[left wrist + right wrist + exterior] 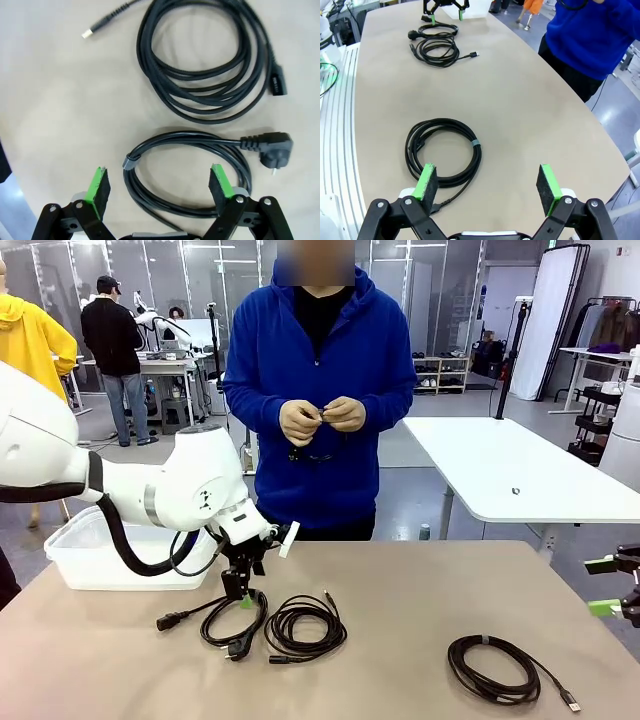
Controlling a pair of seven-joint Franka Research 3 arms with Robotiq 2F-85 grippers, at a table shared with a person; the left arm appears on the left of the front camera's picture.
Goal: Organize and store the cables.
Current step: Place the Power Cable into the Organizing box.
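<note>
Three coiled black cables lie on the beige table (400, 590). My left gripper (240, 592) hangs open just above the left one, a power cable (232, 625) with an angled plug (272, 147). In the left wrist view its left finger stands outside that coil (185, 137), its right finger over the coil's right part. A second coil (305, 625) (147, 50) lies beside it. The third coil (492, 670) (476, 150) lies at the front right, just ahead of my open right gripper (486, 184) (603, 587), which is at the table's right edge.
A white plastic bin (100, 550) stands at the table's back left, behind my left arm. The person in a blue top (320, 360) stands at the far edge, both hands (322, 420) together on a thin dark cord. The table's middle is bare.
</note>
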